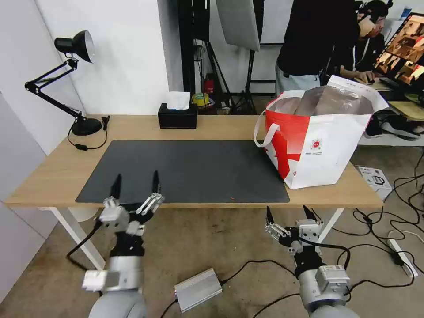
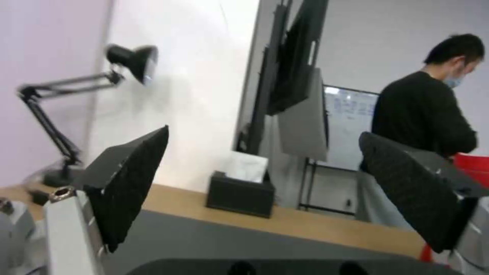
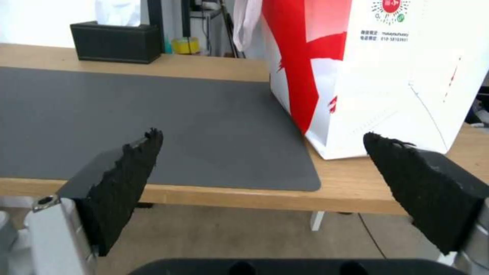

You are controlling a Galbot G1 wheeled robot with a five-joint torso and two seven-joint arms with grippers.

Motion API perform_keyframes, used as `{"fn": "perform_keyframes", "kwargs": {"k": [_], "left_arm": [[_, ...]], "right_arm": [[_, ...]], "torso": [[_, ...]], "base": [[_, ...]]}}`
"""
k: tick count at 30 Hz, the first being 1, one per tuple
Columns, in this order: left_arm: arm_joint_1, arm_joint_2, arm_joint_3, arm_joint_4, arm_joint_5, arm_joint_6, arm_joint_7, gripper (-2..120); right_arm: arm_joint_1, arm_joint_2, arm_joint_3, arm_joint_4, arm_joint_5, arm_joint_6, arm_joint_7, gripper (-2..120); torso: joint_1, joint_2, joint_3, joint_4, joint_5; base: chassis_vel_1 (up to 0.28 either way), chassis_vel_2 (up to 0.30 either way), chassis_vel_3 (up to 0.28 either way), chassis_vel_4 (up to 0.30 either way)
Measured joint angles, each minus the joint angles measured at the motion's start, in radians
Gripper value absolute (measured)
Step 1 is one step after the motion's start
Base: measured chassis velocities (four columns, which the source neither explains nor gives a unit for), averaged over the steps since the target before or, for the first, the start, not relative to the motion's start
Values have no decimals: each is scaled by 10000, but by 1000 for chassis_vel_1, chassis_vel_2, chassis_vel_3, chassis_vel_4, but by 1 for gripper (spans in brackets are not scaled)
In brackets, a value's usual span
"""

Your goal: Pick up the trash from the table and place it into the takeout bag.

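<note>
Matte grey mat (image 1: 185, 170), boxy takeout bag (image 1: 316, 145)

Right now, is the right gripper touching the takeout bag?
Apart. In the head view the right gripper, fingers open, sits below the table's front edge, while the takeout bag stands on top; the right wrist view shows bare table between them.

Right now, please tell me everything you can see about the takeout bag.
The takeout bag is a large white tote with a red panel and a small round red logo. It stands upright and open on the table, at the robot's right, one corner on the grey mat. Its lining looks silvery; a white loop handle hangs outside. Neither gripper touches it.
</note>
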Motion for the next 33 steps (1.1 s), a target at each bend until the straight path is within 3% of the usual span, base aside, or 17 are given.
{"fn": "perform_keyframes", "kwargs": {"k": [5,14,33], "left_arm": [[803,-660,-245,310,563,-881,197,100],[1046,-1276,-17,1069,1220,-1674,384,100],[1007,-1450,163,1391,1505,-1777,417,100]], "right_arm": [[0,0,0,0,0,0,0,100],[0,0,0,0,0,0,0,100],[-1,0,0,0,0,0,0,100]], "torso": [[-1,0,1,1,0],[1,0,1,1,0],[1,-1,2,0,0]], "base": [[0,0,0,0],[0,0,0,0],[0,0,0,0]]}}
